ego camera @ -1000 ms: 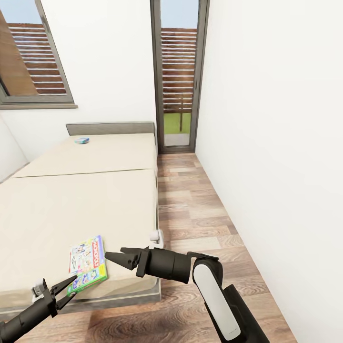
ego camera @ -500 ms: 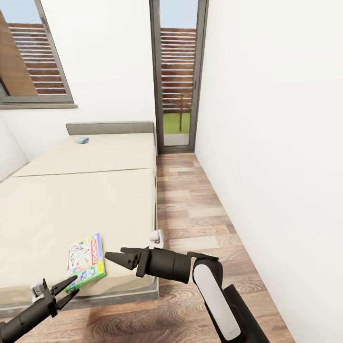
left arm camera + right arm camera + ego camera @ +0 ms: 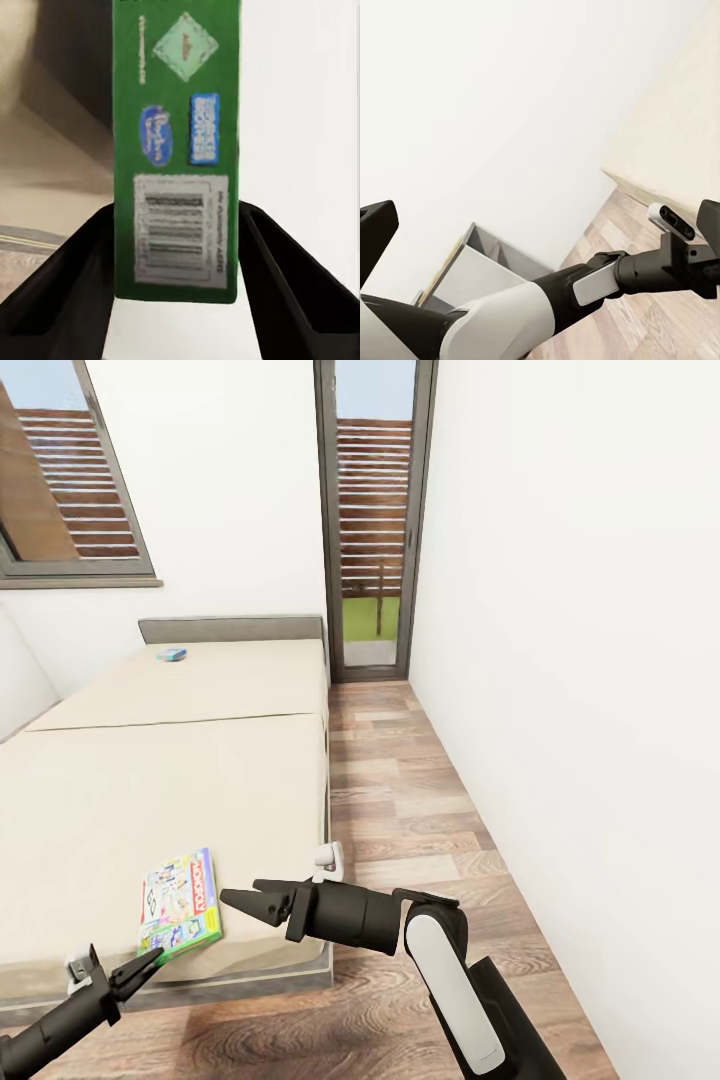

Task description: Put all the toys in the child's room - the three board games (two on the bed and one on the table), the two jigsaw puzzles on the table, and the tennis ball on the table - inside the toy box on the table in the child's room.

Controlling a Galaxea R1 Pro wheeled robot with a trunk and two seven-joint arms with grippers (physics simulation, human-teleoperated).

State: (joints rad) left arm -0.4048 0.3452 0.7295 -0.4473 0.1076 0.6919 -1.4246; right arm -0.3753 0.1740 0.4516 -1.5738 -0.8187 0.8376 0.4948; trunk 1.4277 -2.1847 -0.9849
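A white-and-green board game (image 3: 181,905) lies flat near the front edge of the beige bed (image 3: 200,780). My left gripper (image 3: 137,968) is at the box's near corner. In the left wrist view the box's green barcode side (image 3: 177,187) sits between both fingers (image 3: 71,289), which press against it. A smaller blue board game (image 3: 172,655) rests far back by the grey headboard (image 3: 230,628). My right gripper (image 3: 238,898) hovers open over the bed's front corner, just right of the white-and-green box, holding nothing. The toy box and table are out of view.
A strip of wood floor (image 3: 420,810) runs between the bed and the white right wall to a tall glass door (image 3: 375,530). A window (image 3: 70,480) is on the far wall at left. A small white camera (image 3: 328,857) sits on my right gripper's wrist.
My left gripper's fingers have closed from a spread stance onto the near corner of the white-and-green box, which shifted slightly. The right arm has not moved.
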